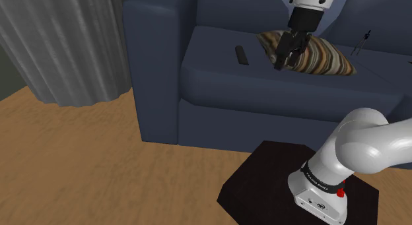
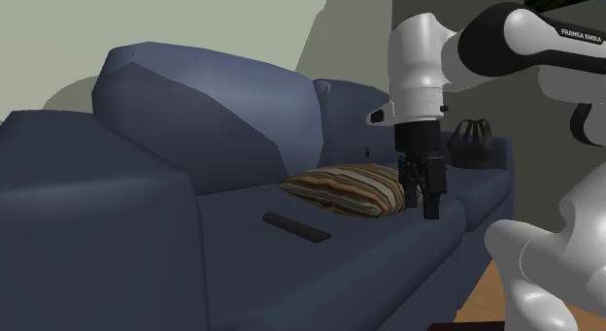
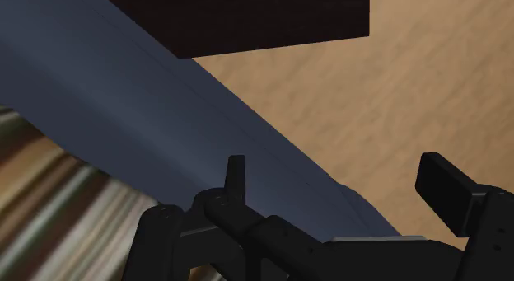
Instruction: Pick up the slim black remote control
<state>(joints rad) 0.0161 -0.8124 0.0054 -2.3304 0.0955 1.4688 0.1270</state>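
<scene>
The dark blue sofa [image 1: 218,92] spans the upper half of the shoulder view. A striped pillow [image 1: 320,59] lies on its seat at upper right of centre. The hand [image 1: 285,64] hangs over the pillow's left end, pointing down, above the seat rather than on it. In the wrist view its two fingers [image 3: 236,176] stand well apart with nothing between them, so it is wide open and holds nothing.

The slim black remote [image 1: 241,55] lies flat on the seat cushion, just beside the pillow's left end, in the upper middle of the shoulder view. It is left of the hand there and clear of it. In the second exterior view the remote [image 2: 296,227] sits at centre, lower and left of the hand [image 2: 427,201], with the pillow [image 2: 345,190] between them.

Its long axis runs nearly up and down the shoulder view, tilted a little, roughly from the backrest toward the seat's front edge. My judgement is that the hand must shift toward the shoulder view's left, past the pillow's end. Then it should descend with its fingers straddling the remote's narrow width.
</scene>
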